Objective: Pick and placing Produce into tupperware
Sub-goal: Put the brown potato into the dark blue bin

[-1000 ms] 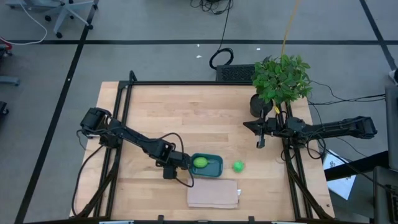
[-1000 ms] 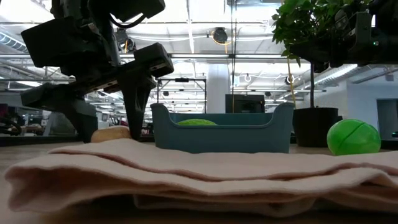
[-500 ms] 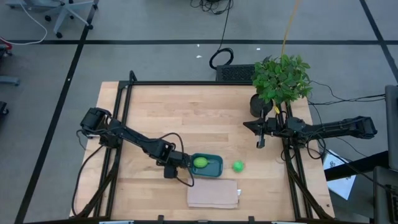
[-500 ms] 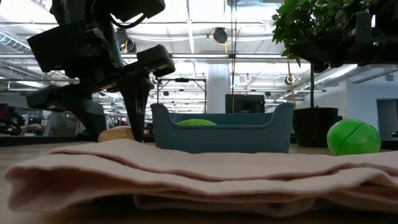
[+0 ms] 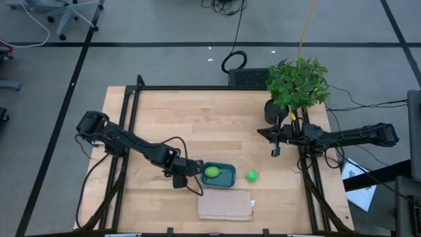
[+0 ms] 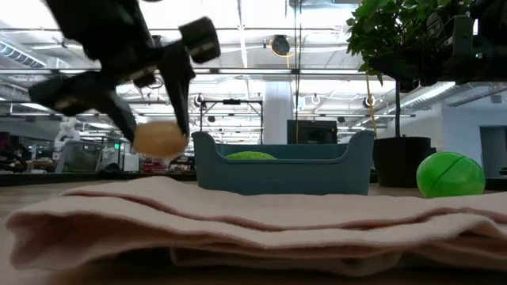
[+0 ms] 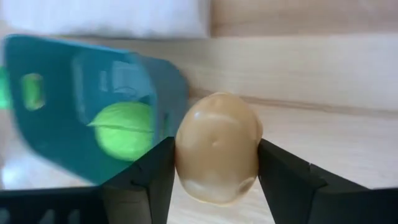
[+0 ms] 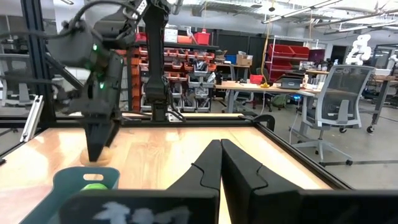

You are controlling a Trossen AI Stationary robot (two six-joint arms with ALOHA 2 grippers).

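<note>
A pale yellow-tan rounded piece of produce (image 7: 216, 146) sits between the fingers of my left gripper (image 6: 154, 131), just left of the teal tupperware (image 5: 222, 176); the gripper hides it in the high view. A lime-green piece (image 5: 212, 172) lies inside the tupperware. A bright green ball (image 5: 251, 176) rests on the table to the tupperware's right. My right gripper (image 5: 275, 153) waits shut by the potted plant, touching nothing. My left gripper pinches the yellow-tan piece by two opposite sides (image 7: 180, 155) between its two fingers. The fingers (image 6: 181, 111) slant down from above, coming from the table's left. The piece hangs clear of the table (image 6: 161, 138), beside the tupperware's left wall (image 6: 198, 162).
A folded tan cloth (image 5: 225, 205) lies at the near edge, in front of the tupperware. A leafy potted plant (image 5: 297, 85) stands at the far right. Bare wood (image 5: 197, 118) spreads across the table's middle and far side.
My left gripper has shut on the yellow-tan piece, which lay on the table beside the tupperware. It then rose, rolling a little, and lifted the piece clear of the table.
</note>
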